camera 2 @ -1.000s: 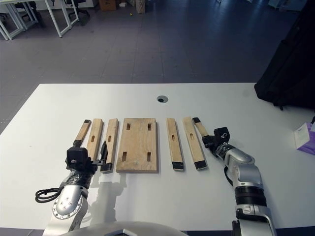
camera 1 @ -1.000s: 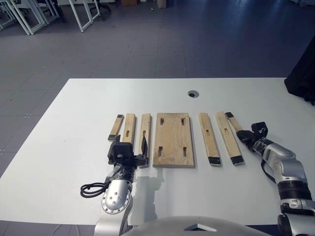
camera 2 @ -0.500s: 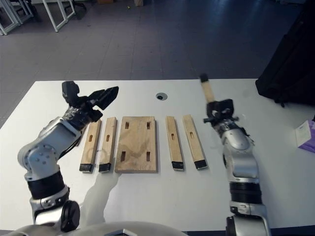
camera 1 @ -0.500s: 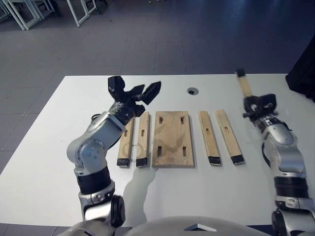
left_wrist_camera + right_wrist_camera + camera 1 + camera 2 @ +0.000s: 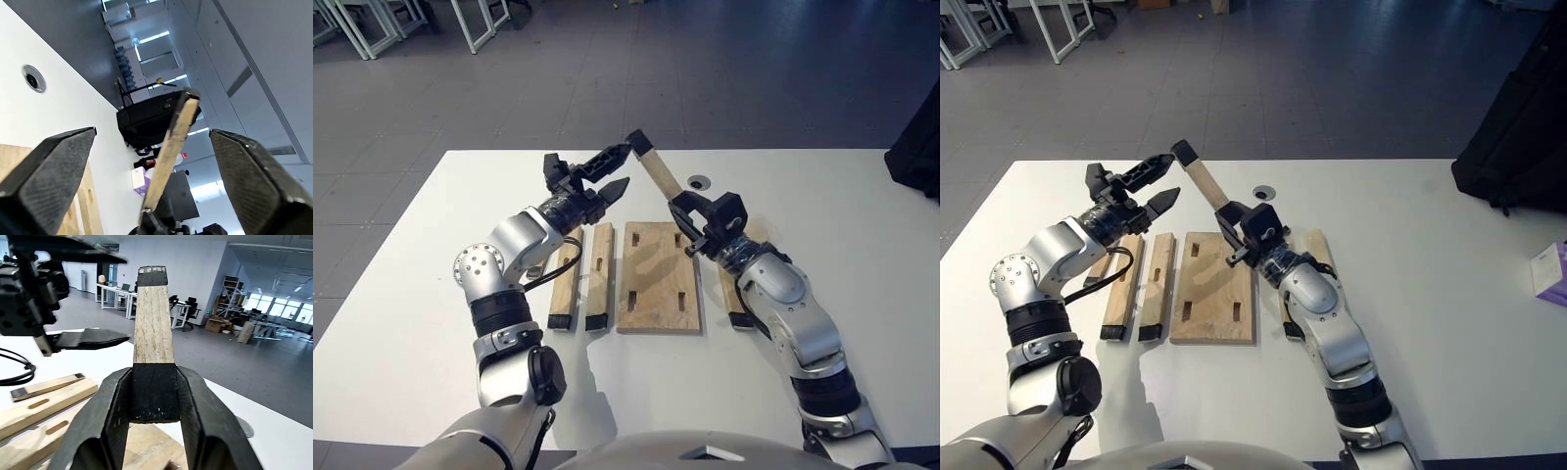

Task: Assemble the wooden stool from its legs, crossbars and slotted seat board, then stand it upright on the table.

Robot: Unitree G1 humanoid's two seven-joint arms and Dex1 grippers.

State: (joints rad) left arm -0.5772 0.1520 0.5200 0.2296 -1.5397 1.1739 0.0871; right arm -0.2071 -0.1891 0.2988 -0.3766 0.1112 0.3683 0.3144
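Beyond the white bench (image 5: 421, 294) there is grey office floor with white desks and chairs, and a black bag at the right.

**Head views:**
- The seat board (image 5: 656, 284) lies flat mid-bench, with slotted legs (image 5: 598, 277) flat on either side of it. Those on its right are partly under your right arm.
- The right pincer (image 5: 688, 217) hangs above the board's far right corner, clamped on the black lower end of a crossbar (image 5: 656, 172). The crossbar slants up and away over the board's far edge.
- The left pincer (image 5: 626, 166) hovers above the board's far left corner, gaping wide and holding nothing. The crossbar's upper tip is at its fingertips; I cannot tell if they touch.

**Left wrist view:** The crossbar rises between the two dark fingers (image 5: 54, 161), apart from both.

**Right wrist view:** The fingers (image 5: 115, 401) hug the crossbar's black end squarely. The other pincer's fingers show to the left of the crossbar's tip.

**Risks, as I judge them:**
- If you let go on the right before the left has closed, the crossbar drops onto the board and could scatter the legs.
- If you close the left on the very tip, the crossbar may pivot out.
- If you lower your right elbow, it will likely sweep the legs beneath it.

**Room to move:** There is bare bench well out on both sides of the board and on its near side. Past the cable hole (image 5: 698, 182), the bench's far edge is close.
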